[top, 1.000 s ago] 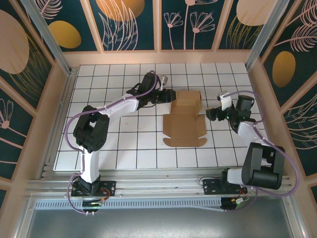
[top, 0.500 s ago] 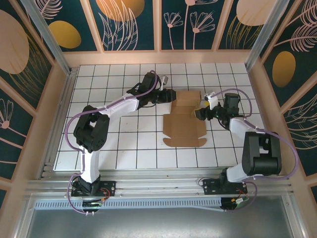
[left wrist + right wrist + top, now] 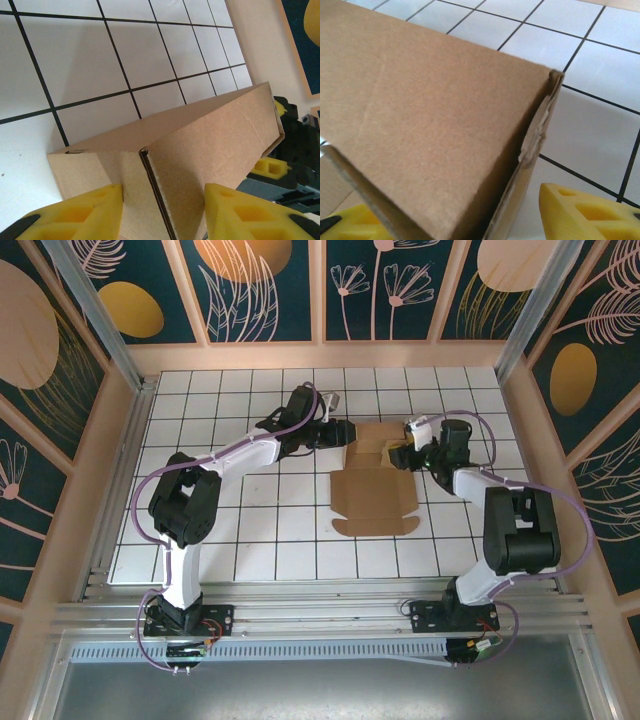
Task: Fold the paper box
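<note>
The paper box [image 3: 372, 480] is plain brown cardboard on the tiled table: its far half stands up as low walls, and its near half lies flat with the flaps spread. My left gripper [image 3: 344, 434] is at the raised part's left wall, closed on it. In the left wrist view its yellow fingers [image 3: 80, 215] stand against the slit wall of the box [image 3: 200, 150]. My right gripper [image 3: 403, 454] is at the box's right wall, open. In the right wrist view its gripper [image 3: 455, 212] straddles the corner of the box [image 3: 420, 115].
The white tiled table [image 3: 250, 530] lies inside a raised tan rim [image 3: 320, 355]. Both arms reach in from the near edge. Bare tiles lie on either side of the flat flap. The right gripper's yellow pad [image 3: 272, 167] shows past the box's far end.
My right gripper has swung left from the open tiles to the box's right wall. The left arm and the box have stayed where they were.
</note>
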You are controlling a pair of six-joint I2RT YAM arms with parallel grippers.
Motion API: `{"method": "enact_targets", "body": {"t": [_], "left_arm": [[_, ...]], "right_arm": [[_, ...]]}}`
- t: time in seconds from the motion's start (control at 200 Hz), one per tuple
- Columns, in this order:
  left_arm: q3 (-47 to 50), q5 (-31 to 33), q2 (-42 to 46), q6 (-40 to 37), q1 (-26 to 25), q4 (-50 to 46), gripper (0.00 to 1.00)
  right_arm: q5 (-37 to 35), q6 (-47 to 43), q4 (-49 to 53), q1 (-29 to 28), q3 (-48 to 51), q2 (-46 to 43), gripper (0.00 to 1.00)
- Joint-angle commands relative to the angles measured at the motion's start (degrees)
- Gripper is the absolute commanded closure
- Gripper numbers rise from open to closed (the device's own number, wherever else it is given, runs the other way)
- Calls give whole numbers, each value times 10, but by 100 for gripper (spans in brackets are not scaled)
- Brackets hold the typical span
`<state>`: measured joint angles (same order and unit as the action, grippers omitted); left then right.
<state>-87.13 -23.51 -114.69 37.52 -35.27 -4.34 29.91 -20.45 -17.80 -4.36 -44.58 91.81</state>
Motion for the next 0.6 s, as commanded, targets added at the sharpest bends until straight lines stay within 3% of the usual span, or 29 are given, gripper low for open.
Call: {"method": "enact_targets", "body": {"t": [0.0,0.43,0.596], "left_arm": [[-1,-2,-13,-5,-5,-23,55],[-6,-4,-16,-3,-5,-22,55],[-5,-4,-16,-2,-4,-21,55]], "right_arm": [[-42,11,-14,-14,-27,22,45],[-202,52,37,-81,-86,94,58],[-228,49,67,-92,-116,116,70]]}}
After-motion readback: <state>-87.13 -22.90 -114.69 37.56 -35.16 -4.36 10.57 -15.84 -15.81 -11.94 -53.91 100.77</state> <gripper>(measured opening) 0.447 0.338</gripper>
